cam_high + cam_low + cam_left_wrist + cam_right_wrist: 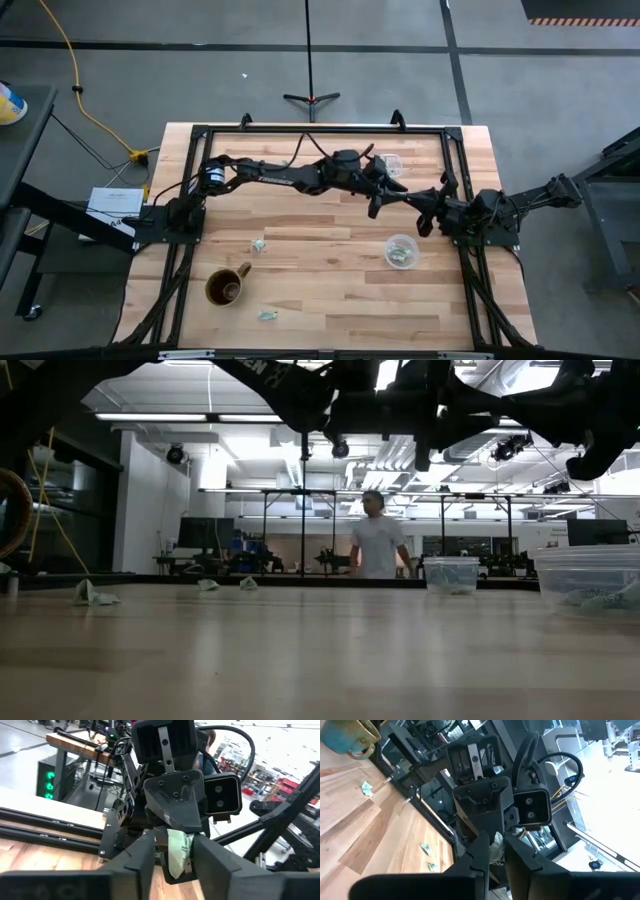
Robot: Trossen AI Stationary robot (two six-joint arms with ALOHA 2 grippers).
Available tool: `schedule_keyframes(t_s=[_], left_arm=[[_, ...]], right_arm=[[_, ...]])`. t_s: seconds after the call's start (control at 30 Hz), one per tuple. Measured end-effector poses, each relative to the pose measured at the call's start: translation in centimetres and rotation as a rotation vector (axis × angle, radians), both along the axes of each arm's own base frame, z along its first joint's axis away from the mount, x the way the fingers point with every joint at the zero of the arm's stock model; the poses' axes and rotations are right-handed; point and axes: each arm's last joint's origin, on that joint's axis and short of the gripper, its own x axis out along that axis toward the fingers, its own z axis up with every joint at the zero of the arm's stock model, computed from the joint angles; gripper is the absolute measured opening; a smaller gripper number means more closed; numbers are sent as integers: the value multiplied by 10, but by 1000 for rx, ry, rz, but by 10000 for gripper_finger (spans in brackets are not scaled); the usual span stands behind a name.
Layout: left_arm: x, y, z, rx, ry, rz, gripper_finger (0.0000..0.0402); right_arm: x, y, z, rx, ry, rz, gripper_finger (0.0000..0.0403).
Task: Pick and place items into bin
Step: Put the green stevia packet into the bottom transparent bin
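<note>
While person [377, 547] stands beyond, wooden table [330, 290] holds scattered items [259, 245].

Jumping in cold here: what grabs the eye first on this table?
The left gripper and right gripper meet nose to nose above the table's far half, a pale green item pinched between them. Near the right arm sits a clear bin; the brown mug stands at the near left.
</note>
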Motion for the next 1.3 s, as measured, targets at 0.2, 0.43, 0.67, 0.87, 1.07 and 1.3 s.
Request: schedule_keyframes(t_s=[0.2,0.43,0.67,0.87,1.07,1.3], left_arm=[[-2,6,0,-16,1,-71,239],[-12,27,10,-87,27,-242,285],[-32,48,25,-103,159,-288,279],[-55,49,39,-37,293,-279,257],[-84,42,52,79,480,-185,244],[-99,28,61,174,617,-49,241]], right_arm=[[0,0,1,3,-6,-11,22],[-1,-3,3,47,-34,-84,20],[-2,2,4,139,-62,14,20],[-1,10,2,377,-32,215,19],[-5,18,11,754,217,369,19],[-11,23,5,1009,447,418,19]])
